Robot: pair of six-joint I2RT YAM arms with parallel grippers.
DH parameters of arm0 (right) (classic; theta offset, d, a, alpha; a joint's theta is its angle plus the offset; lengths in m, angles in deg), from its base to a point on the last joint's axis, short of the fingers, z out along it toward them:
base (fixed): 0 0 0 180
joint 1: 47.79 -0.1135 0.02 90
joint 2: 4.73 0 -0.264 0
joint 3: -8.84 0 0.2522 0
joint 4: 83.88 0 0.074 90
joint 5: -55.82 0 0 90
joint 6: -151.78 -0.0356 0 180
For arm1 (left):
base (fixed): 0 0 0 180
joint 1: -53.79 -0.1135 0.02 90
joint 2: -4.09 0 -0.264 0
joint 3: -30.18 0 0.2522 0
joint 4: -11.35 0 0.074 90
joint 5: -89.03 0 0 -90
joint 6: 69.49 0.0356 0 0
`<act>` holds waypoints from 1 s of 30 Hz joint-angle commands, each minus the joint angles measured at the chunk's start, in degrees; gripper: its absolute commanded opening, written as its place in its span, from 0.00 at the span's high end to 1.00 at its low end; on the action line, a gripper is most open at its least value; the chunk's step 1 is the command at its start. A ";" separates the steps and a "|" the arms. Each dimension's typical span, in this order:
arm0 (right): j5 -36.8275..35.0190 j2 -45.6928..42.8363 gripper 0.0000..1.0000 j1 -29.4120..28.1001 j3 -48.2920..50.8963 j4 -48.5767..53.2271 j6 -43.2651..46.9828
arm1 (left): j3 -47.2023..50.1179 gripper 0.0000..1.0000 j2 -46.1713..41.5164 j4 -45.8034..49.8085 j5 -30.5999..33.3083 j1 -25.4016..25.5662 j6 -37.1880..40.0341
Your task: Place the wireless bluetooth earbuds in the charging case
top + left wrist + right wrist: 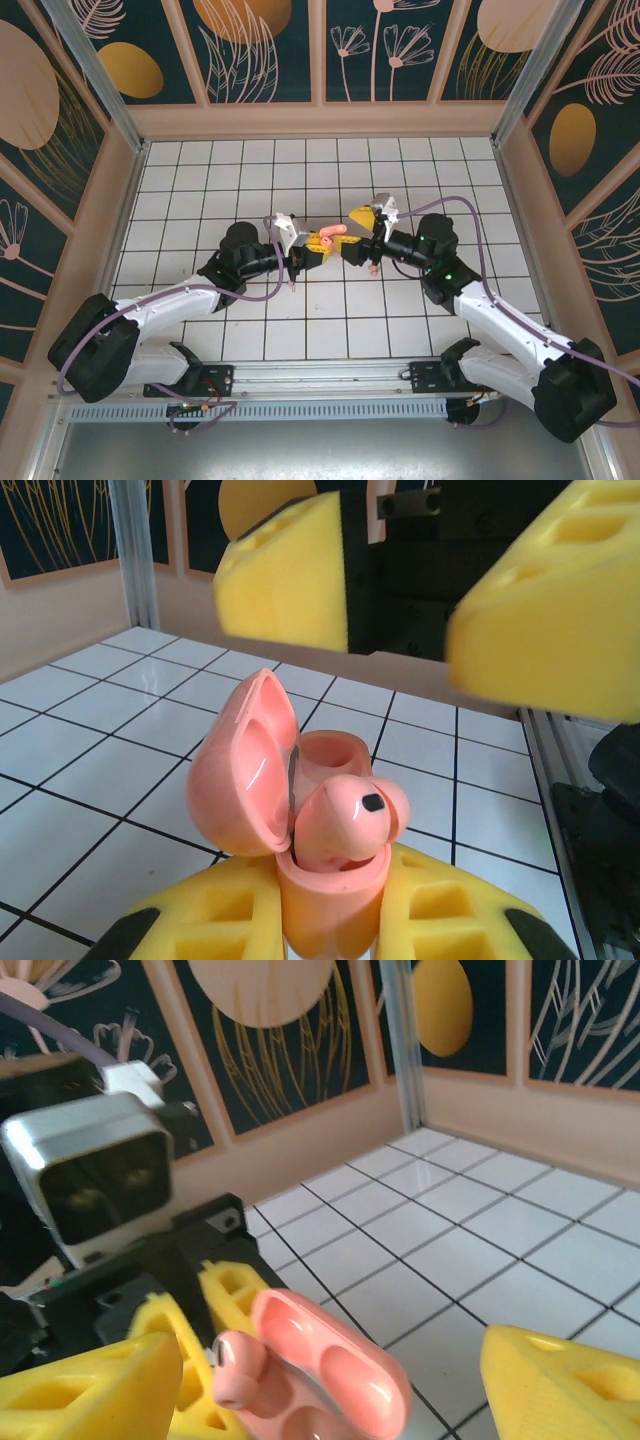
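Left gripper (332, 925) is clamped on the charging case (255, 770), held over the tiled floor (90, 770) with its lid hinged open. One earbud (345, 815) sits partly in the case. Right gripper (400, 610) stands open just beyond it.

Floor: glossy white square-tiled surface (200, 170) with dark grout lines. Enclosure: dark teal wall panels (385, 50) printed with gold discs and pale leaf outlines, peach-coloured frame trim (320, 118), silver aluminium corner posts (93, 70).
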 commanded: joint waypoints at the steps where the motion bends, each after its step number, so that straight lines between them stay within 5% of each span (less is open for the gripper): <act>1: 3.29 -0.83 0.20 0.30 0.57 -3.61 -0.96 | -1.09 0.92 -0.96 -2.09 -0.58 0.34 0.52; 30: 2.67 4.46 0.17 -0.63 -2.02 -0.15 1.28 | -1.10 0.92 -0.87 -2.75 -0.76 0.41 -0.01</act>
